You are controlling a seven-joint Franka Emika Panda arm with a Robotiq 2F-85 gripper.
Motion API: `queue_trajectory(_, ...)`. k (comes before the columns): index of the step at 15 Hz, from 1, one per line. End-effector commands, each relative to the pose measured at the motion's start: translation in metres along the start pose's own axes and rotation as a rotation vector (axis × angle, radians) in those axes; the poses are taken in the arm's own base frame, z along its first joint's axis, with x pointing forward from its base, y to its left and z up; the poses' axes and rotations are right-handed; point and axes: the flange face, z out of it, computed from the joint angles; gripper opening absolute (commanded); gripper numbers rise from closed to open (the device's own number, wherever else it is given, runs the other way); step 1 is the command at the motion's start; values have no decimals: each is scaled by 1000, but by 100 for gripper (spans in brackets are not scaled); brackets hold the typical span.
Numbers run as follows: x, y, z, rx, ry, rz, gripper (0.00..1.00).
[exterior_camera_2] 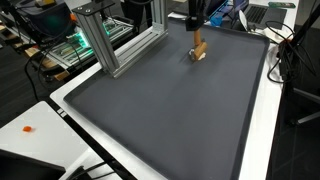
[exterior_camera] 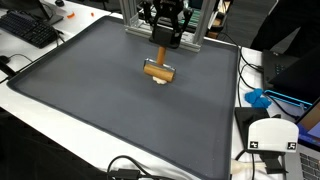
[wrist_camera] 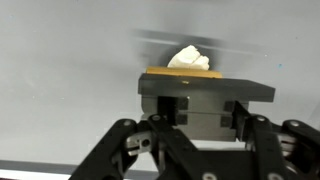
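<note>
Gripper [exterior_camera: 161, 44] jaws clamped on wooden T-shaped tool [exterior_camera: 158, 67]; crumpled white lump [wrist_camera: 190, 58] at its 12 o'clock; matte dark-grey surface [exterior_camera: 90, 90] beneath.

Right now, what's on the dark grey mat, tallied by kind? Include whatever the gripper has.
Tan wooden T-shaped tool, clamped in the black gripper: 1
White crumpled lump, just beyond the tool: 1
Total: 2
</note>
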Motion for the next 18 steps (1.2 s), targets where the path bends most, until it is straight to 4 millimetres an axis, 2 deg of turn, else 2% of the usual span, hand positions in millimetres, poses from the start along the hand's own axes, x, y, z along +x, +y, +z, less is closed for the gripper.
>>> queue_trajectory(1, -9, 1, -5, 3, -47, -4, 35)
queue_trajectory(18, -18, -3, -10, 10, -93, -22, 35)
